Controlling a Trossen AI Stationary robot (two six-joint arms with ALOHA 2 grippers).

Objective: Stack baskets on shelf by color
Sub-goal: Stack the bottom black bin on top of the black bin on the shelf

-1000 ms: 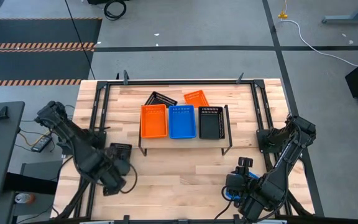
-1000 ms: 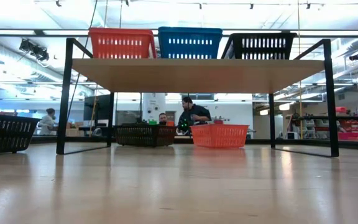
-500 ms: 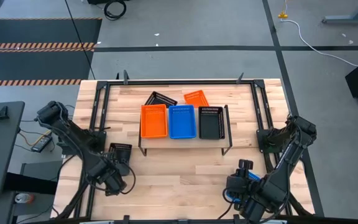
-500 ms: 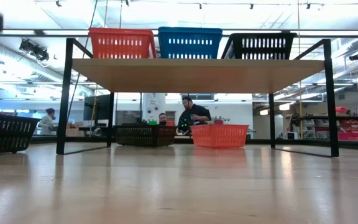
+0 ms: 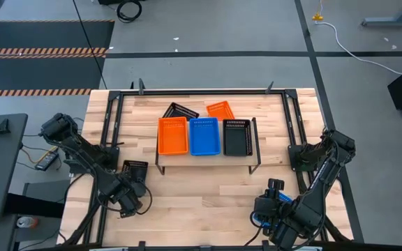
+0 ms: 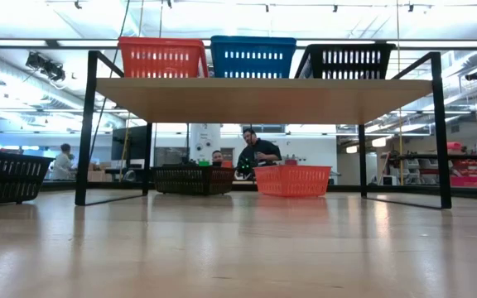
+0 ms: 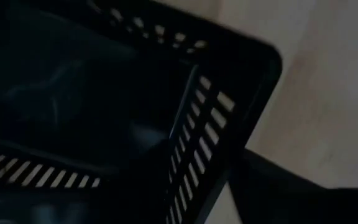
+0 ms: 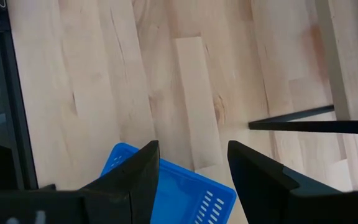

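1. Plank tabletop [image 5: 208,199]: light wood, framed by black rails [image 5: 201,91].
2. Grey floor beyond the far edge; white cable [image 5: 347,43] lies far right.
3. Striped dark mat [image 5: 40,56] lies far left.
4. Low view: three people [image 6: 255,153] in the room behind the table.

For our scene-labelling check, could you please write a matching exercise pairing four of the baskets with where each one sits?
Things:
1. orange basket beside the blue one
2. blue basket in the row of three
3. black basket by the left gripper
4. blue basket seen past the right gripper

Places:
A. middle of the shelf
B. tabletop, right front
C. shelf's left end
D. tabletop, left of the shelf

Pairs: 1-C, 2-A, 3-D, 4-B
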